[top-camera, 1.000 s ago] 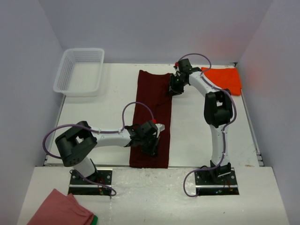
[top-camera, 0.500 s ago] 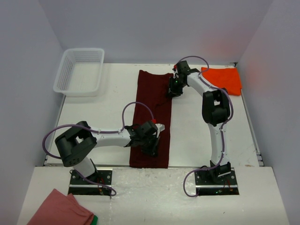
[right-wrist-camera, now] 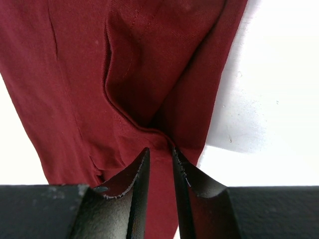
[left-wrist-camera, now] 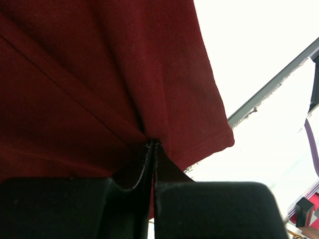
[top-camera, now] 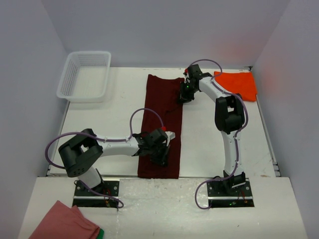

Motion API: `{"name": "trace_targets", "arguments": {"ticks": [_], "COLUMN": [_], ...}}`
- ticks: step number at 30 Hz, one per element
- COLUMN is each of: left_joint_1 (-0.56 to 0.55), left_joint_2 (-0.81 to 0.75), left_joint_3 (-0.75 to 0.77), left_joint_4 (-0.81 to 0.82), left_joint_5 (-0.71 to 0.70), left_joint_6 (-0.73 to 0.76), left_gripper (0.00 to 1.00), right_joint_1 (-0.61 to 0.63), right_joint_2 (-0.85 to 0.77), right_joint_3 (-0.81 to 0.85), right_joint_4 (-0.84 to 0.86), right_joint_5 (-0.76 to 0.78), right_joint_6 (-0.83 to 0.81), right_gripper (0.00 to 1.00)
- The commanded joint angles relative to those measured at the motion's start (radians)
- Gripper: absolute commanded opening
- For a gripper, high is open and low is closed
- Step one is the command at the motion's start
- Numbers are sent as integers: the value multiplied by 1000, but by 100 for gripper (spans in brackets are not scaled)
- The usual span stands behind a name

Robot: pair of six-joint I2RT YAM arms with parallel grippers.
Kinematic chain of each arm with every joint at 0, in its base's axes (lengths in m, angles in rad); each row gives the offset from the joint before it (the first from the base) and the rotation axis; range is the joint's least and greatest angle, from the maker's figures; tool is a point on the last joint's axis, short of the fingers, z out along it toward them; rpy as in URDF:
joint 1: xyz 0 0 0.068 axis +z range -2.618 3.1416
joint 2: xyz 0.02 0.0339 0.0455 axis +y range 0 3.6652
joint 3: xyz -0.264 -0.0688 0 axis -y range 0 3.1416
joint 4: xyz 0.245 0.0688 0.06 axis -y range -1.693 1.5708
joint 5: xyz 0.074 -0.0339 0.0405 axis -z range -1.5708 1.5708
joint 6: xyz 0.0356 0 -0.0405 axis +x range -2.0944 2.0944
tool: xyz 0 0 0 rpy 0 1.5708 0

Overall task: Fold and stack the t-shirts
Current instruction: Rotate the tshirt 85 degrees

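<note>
Maroon cloth is what both arms are working on: the maroon shirt (top-camera: 160, 117) is lying on the surface (top-camera: 104, 127) as a long narrow strip, its long axis running from the near edge straight away toward the far wall. The left hand (left-wrist-camera: 152, 148) is sitting over the near end of the strip, toward its right edge, with its fingers pressed together and pinching a tuck of the fabric just inside the near right corner. The right hand (right-wrist-camera: 160, 152) is working at the far end, on the same right edge, with its fingers drawn in to a narrow slit; a pucker of cloth is running into that slit, so it is most likely about to pinch the shirt too. So the arms are at opposite ends of the strip, and the two hands are lining up along the strip's length. That is suggesting a side-to-side fold, the right long edge to be carried across onto the left. The orange shirt (top-camera: 237, 84) is lying well apart at the far right corner, nearer the right arm, waiting its turn. A basket (top-camera: 84, 74) is standing at the far left.
</note>
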Motion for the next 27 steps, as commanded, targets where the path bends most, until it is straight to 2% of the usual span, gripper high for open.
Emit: {"name": "trace_targets", "arguments": {"ticks": [1,27], "left_joint_1": [-5,-5], "left_joint_2": [-13,-30], "left_joint_3": [4,-12], "left_joint_4": [-17,-5], "left_joint_5": [14,29], "left_joint_6": [16,20], "left_gripper": [0,0], "right_joint_1": [5,12], "right_joint_2": [-10,-4], "right_joint_3": [9,-20], "right_joint_4": [-3,-18], "right_joint_5": [-28,5], "right_joint_6": [-18,-10], "right_gripper": [27,24]}}
